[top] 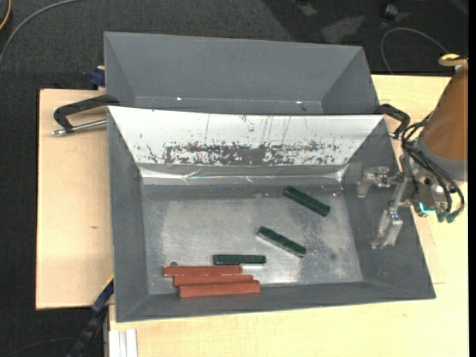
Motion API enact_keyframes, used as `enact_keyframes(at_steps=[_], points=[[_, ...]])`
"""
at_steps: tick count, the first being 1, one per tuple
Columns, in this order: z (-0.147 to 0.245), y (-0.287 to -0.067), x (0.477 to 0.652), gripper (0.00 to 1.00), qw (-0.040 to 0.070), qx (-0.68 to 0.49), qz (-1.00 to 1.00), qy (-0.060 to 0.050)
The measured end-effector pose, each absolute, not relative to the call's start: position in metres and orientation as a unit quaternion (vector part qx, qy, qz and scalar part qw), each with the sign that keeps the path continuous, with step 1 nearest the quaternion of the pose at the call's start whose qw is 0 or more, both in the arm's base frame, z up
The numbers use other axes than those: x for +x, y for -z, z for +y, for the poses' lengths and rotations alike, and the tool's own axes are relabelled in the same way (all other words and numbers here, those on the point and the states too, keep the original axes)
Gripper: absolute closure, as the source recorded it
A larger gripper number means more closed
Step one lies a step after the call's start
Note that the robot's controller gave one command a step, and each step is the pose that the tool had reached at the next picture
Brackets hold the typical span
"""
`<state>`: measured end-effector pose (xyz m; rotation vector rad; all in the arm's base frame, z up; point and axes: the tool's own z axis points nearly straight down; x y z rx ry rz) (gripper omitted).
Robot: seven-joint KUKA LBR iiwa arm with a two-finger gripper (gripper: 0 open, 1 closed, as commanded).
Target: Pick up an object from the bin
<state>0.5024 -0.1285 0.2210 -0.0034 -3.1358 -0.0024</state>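
The gripper (388, 227), its opening impossible to tell, is hovering at the bin's (125, 199) right wall, seemingly starting its approach and needing to reach the nearest green bar (306, 201).

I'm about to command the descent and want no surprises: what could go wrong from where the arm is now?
1. The gripper hangs over the bin's sloped right wall, apart from every bar; going straight down would likely strike metal.
2. The three red-brown bars lie side by side at the front wall, with a dark green bar close behind them, so a grasp there may catch two or jam.
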Motion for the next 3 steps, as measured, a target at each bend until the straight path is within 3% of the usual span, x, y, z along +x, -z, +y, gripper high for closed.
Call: enact_keyframes(at_steps=[1, 2, 3], points=[[-0.087, -0.089, 0.549, 0.00, 0.001, 0.178, -0.984, 0.001], [0.014, -0.071, 0.553, 0.00, 0.000, 0.242, -0.970, 0.002], [0.078, -0.073, 0.506, 0.00, 0.001, 0.228, -0.974, 0.003]])
